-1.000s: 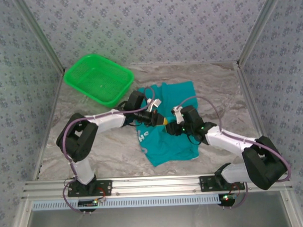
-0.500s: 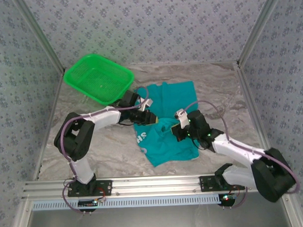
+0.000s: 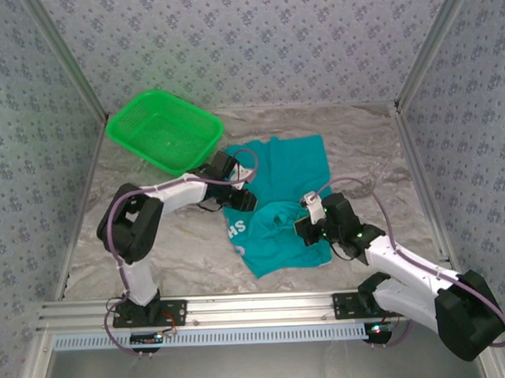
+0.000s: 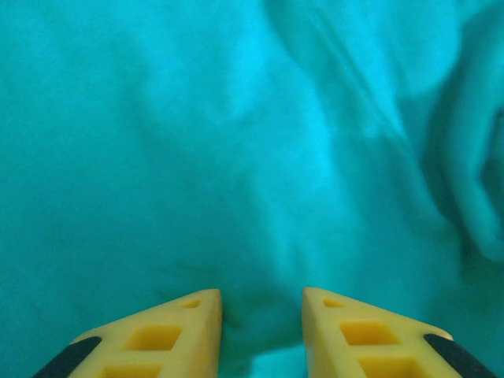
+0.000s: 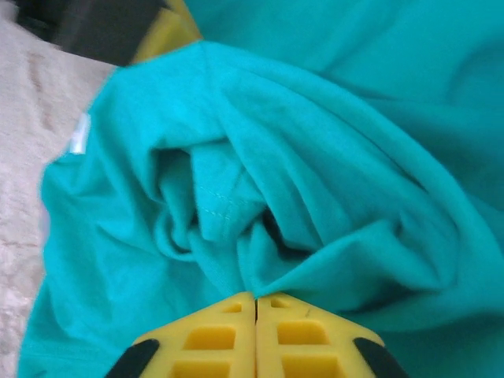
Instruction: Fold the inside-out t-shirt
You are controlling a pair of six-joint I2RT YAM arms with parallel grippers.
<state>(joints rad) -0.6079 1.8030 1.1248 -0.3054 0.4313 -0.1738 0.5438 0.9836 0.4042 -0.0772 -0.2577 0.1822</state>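
Observation:
The teal t-shirt [image 3: 286, 164] lies rumpled at mid table, with white lettering [image 3: 236, 231] showing at its left edge. My left gripper [image 3: 243, 199] is low over the shirt's left side. In the left wrist view its yellow fingers [image 4: 189, 315] stand apart, so the left gripper [image 4: 262, 303] is open over the t-shirt [image 4: 236, 142]. My right gripper [image 3: 302, 230] is at the shirt's near right part. In the right wrist view the right gripper [image 5: 256, 298] is shut on a raised fold of the t-shirt [image 5: 354, 157], and a small white label [image 5: 79, 134] shows at the left.
A bright green mesh basket [image 3: 163, 130] stands at the back left, close behind my left arm. The marble tabletop [image 3: 363, 144] is bare to the right of the shirt. Patterned walls close in the left, back and right sides.
My left gripper has opened and drawn back to the left. My right gripper has shut on a fold and moved toward the near right, pulling cloth with it.

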